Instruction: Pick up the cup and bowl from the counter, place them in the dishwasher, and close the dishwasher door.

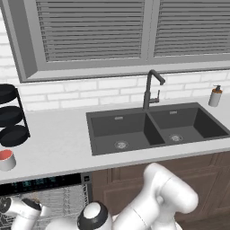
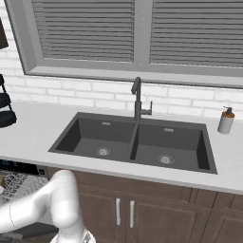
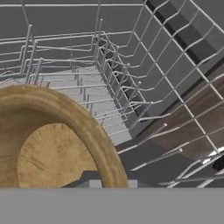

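The gripper is closed narrowly on the bowl (image 3: 48,144), holding it low over the silver wire rack (image 3: 109,87) inside the open dishwasher (image 1: 45,197) at near left. Farther back, the cup (image 1: 6,159) stands on the counter (image 1: 58,143), left of the dark double sink (image 1: 152,128).

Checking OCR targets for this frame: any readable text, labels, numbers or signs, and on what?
No text can be quoted.
Dishwasher control strip: small lit marks in the left base view, too small and blurred to read.
Soap dispenser: no legible label.
Cup, bowl, faucet, sink: no markings visible.
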